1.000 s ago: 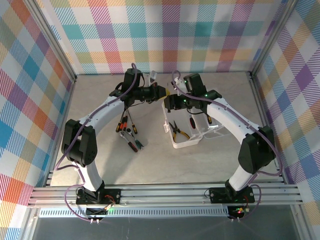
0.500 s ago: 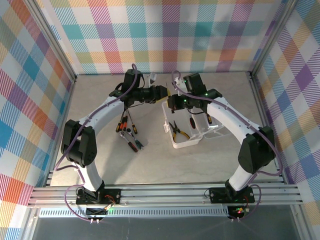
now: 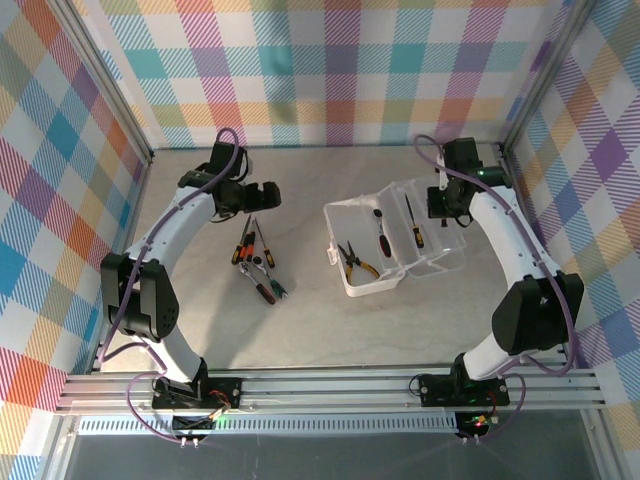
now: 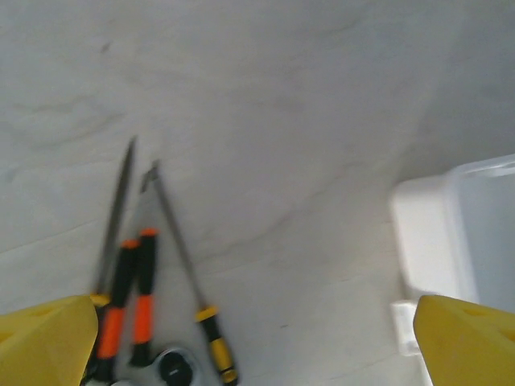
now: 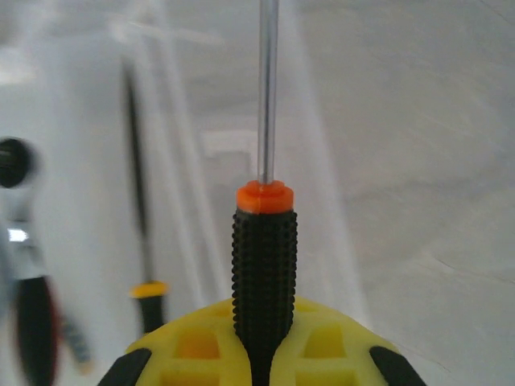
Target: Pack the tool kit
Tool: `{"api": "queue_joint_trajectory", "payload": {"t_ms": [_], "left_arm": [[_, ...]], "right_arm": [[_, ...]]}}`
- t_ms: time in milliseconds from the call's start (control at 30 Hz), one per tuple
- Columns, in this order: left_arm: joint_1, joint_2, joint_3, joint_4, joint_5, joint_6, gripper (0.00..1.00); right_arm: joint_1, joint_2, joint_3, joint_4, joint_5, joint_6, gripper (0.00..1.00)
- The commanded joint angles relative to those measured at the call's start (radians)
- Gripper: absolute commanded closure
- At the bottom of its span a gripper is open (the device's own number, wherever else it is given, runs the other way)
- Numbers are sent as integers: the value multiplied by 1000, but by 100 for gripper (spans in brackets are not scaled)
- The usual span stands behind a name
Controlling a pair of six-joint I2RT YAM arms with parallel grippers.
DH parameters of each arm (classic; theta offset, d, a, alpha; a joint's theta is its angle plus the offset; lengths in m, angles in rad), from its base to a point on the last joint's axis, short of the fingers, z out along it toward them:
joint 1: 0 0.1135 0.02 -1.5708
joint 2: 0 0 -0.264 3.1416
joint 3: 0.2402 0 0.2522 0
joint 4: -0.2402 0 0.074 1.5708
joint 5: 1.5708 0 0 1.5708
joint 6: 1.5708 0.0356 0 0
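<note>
On the top camera I see the left gripper (image 3: 262,195) out over the far left of the grey table (image 3: 200,320), its jaws spread wide with nothing between them. Just nearer than it lies a loose cluster of hand tools (image 3: 255,262), orange-and-black screwdrivers (image 3: 245,245) among them. The translucent whitish rectangular plastic case (image 3: 345,287) sits open right of centre, with small yellow-handled pliers (image 3: 355,263) and a red-and-black ratchet wrench lying inside. The right gripper (image 3: 436,208) hangs over the case's far right part; from this view I cannot tell what it grips.

On the left wrist camera, the two yellow fingertips (image 4: 44,342) sit in the bottom corners, far apart and touching nothing. Between them on the table lie the orange-and-black screwdrivers (image 4: 129,297) and a yellow-and-black screwdriver (image 4: 213,346). The case's corner (image 4: 430,233) shows at right.

On the right wrist camera, the right gripper (image 5: 264,342) is clamped tight on a black knurled screwdriver with an orange collar (image 5: 264,257), steel shaft pointing away. The case (image 5: 80,161) is blurred on the left.
</note>
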Motion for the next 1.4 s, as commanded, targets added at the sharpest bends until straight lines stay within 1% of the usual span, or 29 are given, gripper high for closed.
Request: {"api": "queue_joint_trajectory", "payload": {"t_ms": [0,100,400,533,667,933,1267,1300,1333,1367], "left_arm": [[10,-23,-49,-94,-111,47,0],[11,-21,-78,-94,-113,45,0],[11,-3,-113,-77,-82,37,0],[11,6,-114,-71,-74,35,0],[11,9,-116,-71,-71,35,0],[11,12,-121,-68,-65,36,0],[11,14,-114,-80,-71,39,0],[11,16,-112,-82,-72,41,0],[11,17,-112,-83,-71,42,0],[11,20,-112,-83,-72,42,0]], "right_arm": [[-4,22,32,-79,112,-45,100],[-3,44,26,-83,118,-46,100],[1,83,7,-58,48,-52,100],[9,107,-1,-46,21,-49,96],[12,128,-3,-41,22,-51,93],[14,140,-1,-42,25,-52,77],[18,99,14,-61,33,-45,65],[22,88,17,-64,32,-43,62],[28,76,21,-70,31,-43,56],[35,62,28,-74,22,-41,48]]}}
